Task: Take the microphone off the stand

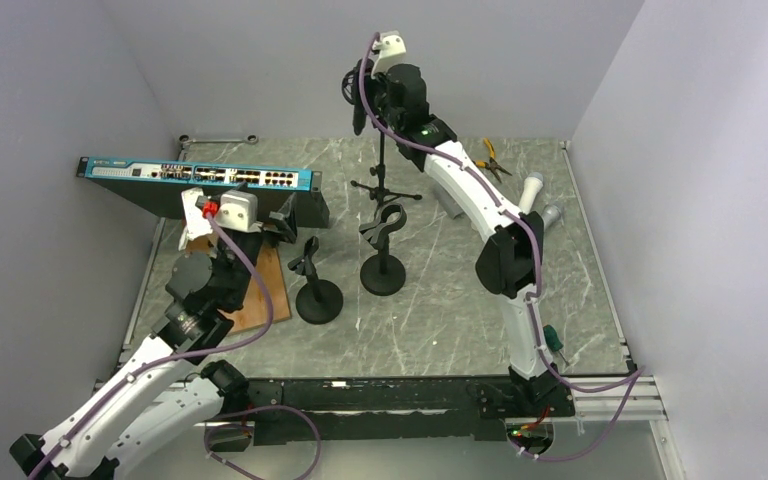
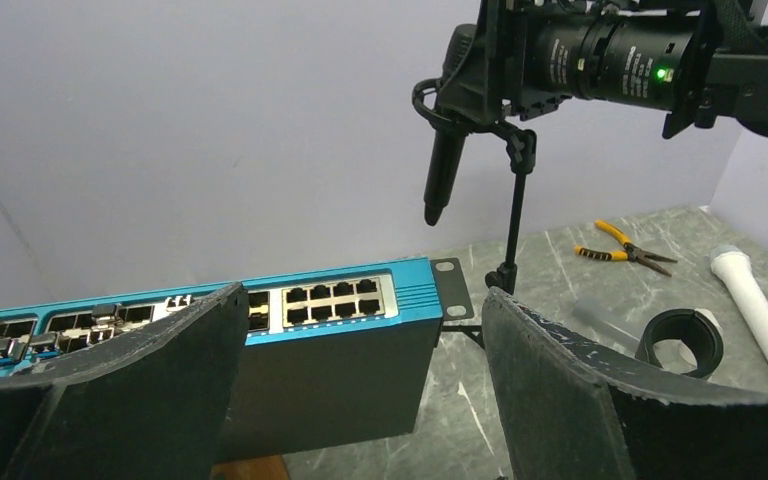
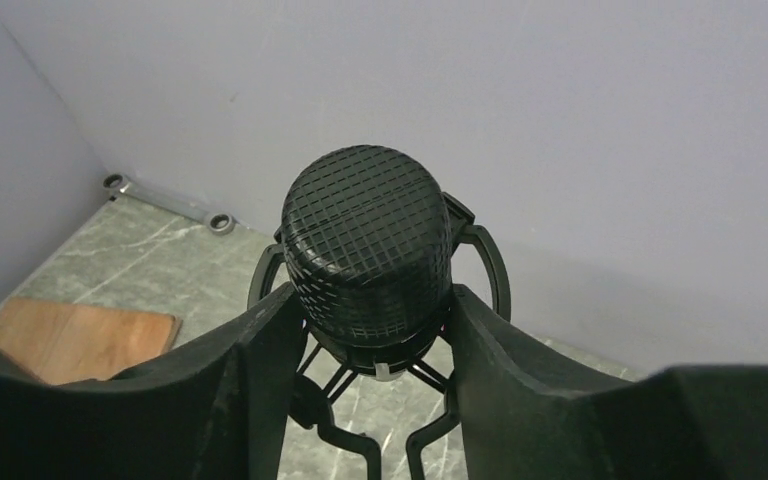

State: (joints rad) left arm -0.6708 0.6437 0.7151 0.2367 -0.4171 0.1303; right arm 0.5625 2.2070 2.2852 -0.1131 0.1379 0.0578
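Note:
A black microphone [image 3: 368, 240] with a mesh head sits in the ring clip at the top of a tall black tripod stand [image 1: 382, 170] at the back of the table. My right gripper [image 3: 370, 330] is closing on the microphone's head, one finger on each side. In the left wrist view the microphone [image 2: 445, 170] hangs body-down from the clip beside the stand's pole [image 2: 515, 215]. My left gripper [image 2: 365, 380] is open and empty, at the left beside the network switch.
A blue network switch [image 1: 195, 178] stands at the back left, over a wooden board [image 1: 260, 290]. Two short black stands [image 1: 318, 290] [image 1: 384, 255] stand mid-table. Two light microphones [image 1: 530, 190], pliers [image 1: 490, 155] and a wrench [image 1: 215, 141] lie at the back.

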